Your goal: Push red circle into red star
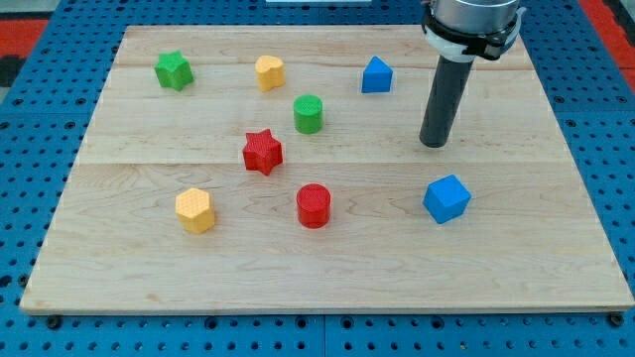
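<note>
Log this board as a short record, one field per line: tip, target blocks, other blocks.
surface: pale wooden board
tip: my tip, touching no block, toward the view's right of the red blocks
mover: red cylinder block
goal: red star block, up-left of the cylinder, apart from it
green: star, cylinder
yellow: heart, hexagon
blue: wedge-like block, cube

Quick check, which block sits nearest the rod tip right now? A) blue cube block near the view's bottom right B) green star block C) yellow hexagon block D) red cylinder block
A: my tip rests on the wooden board just above the blue cube block, apart from it, while the red cylinder block lies well off toward the view's left.
</note>
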You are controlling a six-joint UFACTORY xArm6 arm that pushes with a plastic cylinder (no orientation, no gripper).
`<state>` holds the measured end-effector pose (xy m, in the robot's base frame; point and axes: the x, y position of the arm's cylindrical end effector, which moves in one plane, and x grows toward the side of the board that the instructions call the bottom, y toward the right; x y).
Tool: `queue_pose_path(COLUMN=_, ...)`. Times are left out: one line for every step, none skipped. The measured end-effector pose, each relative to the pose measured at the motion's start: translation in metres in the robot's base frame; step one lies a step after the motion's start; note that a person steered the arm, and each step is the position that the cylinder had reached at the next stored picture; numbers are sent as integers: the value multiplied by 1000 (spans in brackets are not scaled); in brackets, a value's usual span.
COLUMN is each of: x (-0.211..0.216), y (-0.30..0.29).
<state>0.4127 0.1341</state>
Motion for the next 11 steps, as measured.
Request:
queue_pose_path(x=-2, y=0)
queue_pose_path(x=-3, y=0)
queue_pose_path(x=-19, y=-2)
queue_pose_path(x=-42, y=-6)
queue_pose_path(x=-17, y=-20)
queue_pose_path(x=-14, y=-77)
queue_pose_path(x=33, y=-98)
queue_pose_path(x=101, y=-90)
queue_pose_path(x=139, y=-104)
queue_pose_path(x=75, y=-152)
queue_pose_path(x=60, y=-157)
